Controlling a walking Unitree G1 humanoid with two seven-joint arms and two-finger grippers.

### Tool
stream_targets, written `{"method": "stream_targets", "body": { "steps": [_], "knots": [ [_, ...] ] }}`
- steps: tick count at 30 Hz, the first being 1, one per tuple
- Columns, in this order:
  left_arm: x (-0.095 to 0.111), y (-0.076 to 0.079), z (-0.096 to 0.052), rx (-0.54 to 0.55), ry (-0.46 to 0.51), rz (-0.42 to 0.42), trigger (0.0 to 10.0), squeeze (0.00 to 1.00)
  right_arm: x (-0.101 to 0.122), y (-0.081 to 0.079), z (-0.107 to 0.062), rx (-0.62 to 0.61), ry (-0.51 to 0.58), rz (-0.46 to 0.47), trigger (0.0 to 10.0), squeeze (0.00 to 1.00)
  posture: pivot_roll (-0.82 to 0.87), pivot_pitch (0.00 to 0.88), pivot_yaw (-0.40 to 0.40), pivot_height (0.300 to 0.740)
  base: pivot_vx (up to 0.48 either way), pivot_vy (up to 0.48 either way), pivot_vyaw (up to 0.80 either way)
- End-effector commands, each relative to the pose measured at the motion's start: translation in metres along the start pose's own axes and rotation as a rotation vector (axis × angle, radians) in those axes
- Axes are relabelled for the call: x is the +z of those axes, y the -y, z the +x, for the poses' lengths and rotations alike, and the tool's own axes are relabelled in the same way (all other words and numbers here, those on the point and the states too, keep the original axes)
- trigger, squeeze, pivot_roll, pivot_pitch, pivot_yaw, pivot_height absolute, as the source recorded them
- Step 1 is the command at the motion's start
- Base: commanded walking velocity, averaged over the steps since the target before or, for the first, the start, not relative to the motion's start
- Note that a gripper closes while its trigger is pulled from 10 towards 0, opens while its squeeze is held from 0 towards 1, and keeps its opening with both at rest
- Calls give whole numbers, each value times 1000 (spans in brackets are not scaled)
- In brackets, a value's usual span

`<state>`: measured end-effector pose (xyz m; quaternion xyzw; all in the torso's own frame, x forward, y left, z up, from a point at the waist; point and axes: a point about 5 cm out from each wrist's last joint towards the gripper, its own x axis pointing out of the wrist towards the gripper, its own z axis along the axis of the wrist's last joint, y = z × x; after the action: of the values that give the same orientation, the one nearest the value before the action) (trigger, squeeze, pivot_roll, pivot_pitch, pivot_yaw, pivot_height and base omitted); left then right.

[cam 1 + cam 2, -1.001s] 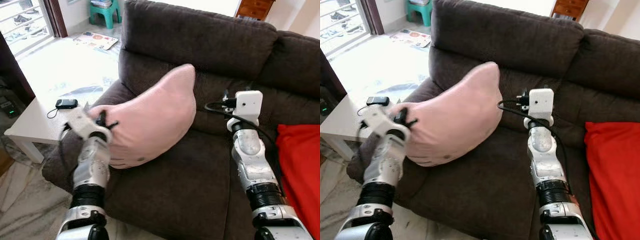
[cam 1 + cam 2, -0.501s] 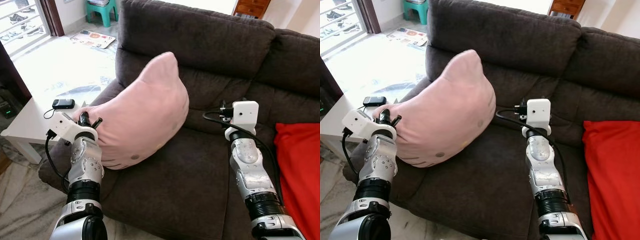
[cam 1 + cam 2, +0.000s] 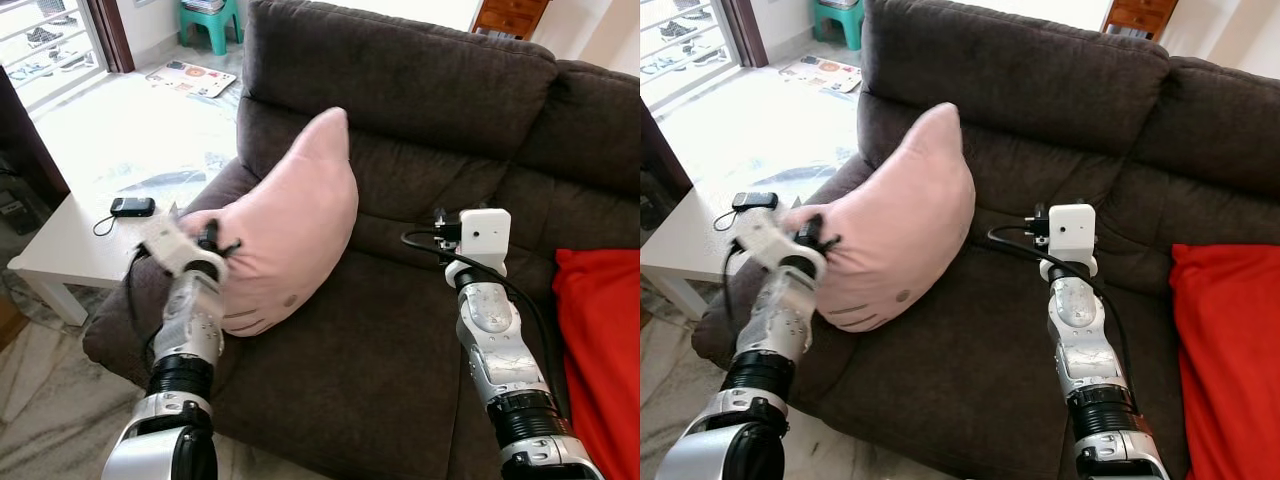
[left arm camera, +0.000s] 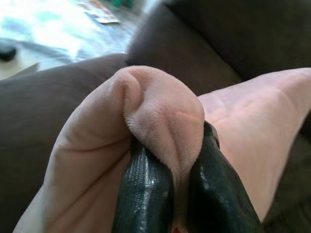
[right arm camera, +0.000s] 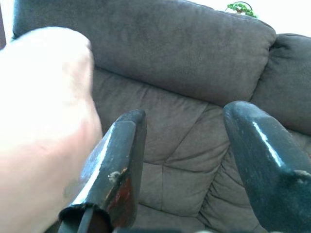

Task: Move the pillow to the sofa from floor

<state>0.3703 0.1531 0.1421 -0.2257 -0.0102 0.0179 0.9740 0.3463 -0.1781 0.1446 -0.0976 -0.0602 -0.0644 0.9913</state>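
Observation:
The pink pillow (image 3: 290, 225) stands tilted at the left end of the dark brown sofa (image 3: 420, 90), with its lower part against the seat and armrest and its tip pointing up. My left gripper (image 3: 212, 242) is shut on the pillow's left corner. In the left wrist view the two black fingers (image 4: 146, 189) pinch a fold of pink fabric (image 4: 160, 116). My right gripper (image 5: 185, 112) is open over the seat to the right of the pillow, apart from it and holding nothing. From that wrist the pillow (image 5: 43, 121) is a blur at one side.
A red cushion (image 3: 600, 340) lies at the sofa's right end. A white side table (image 3: 60, 250) with a small black device (image 3: 132, 207) stands left of the armrest. A teal stool (image 3: 210, 20) and papers (image 3: 190, 78) are on the floor behind.
The pillow has tipped more upright and shifted left toward the armrest, away from my right gripper. My left gripper still holds its corner. The right arm has drawn back slightly.

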Motion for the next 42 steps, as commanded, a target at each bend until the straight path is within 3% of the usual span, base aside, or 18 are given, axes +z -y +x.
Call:
{"method": "stream_targets", "body": {
  "steps": [1,2,5,9,16,21,27,31,34,36,37,38,42],
  "knots": [
    [5,-1,0,-22,28,70,10000,0,1,5,-2,-22,1,0,10000,0,-11,96,-96,740,0,0,0],
    [7,-2,1,-39,35,132,10000,0,0,5,-3,-20,-2,1,10000,0,-11,97,-96,740,0,0,0],
    [12,-10,0,-9,66,192,10000,0,0,3,-4,-17,-2,6,10000,0,-11,97,-95,740,0,0,0],
    [27,-23,-2,79,158,163,10000,0,1,2,-4,-12,2,13,10000,0,-5,100,-98,740,0,0,0],
    [34,-28,-3,130,213,112,10000,0,2,0,-3,-3,6,13,10000,0,-6,102,-101,740,0,0,0],
    [36,-48,-5,301,223,50,10000,0,2,1,-4,-4,8,10,10000,0,-13,100,-104,740,0,0,0],
    [37,-46,-4,320,233,67,10000,0,3,2,-4,-6,8,9,10000,0,-12,98,-107,740,0,0,0],
    [36,-41,-3,299,226,74,10000,0,3,1,-3,-4,9,9,10000,0,-11,98,-110,740,0,0,0],
    [32,-35,1,224,184,126,10000,0,3,1,-3,-4,9,10,10000,0,-12,99,-108,740,0,0,0],
    [28,-22,4,88,148,229,10000,0,4,2,-3,-7,9,8,10000,0,-11,99,-109,740,0,0,0],
    [28,-22,4,88,148,229,10000,0,4,2,-3,-7,9,8,10000,0,-11,99,-109,740,0,0,0],
    [26,-15,4,26,130,285,10000,0,3,2,-4,-9,8,7,10000,0,-13,99,-108,740,0,0,0],
    [23,-13,5,-15,109,303,10000,0,3,3,-4,-11,8,8,10000,0,-14,99,-107,740,0,0,0]
  ]
}}
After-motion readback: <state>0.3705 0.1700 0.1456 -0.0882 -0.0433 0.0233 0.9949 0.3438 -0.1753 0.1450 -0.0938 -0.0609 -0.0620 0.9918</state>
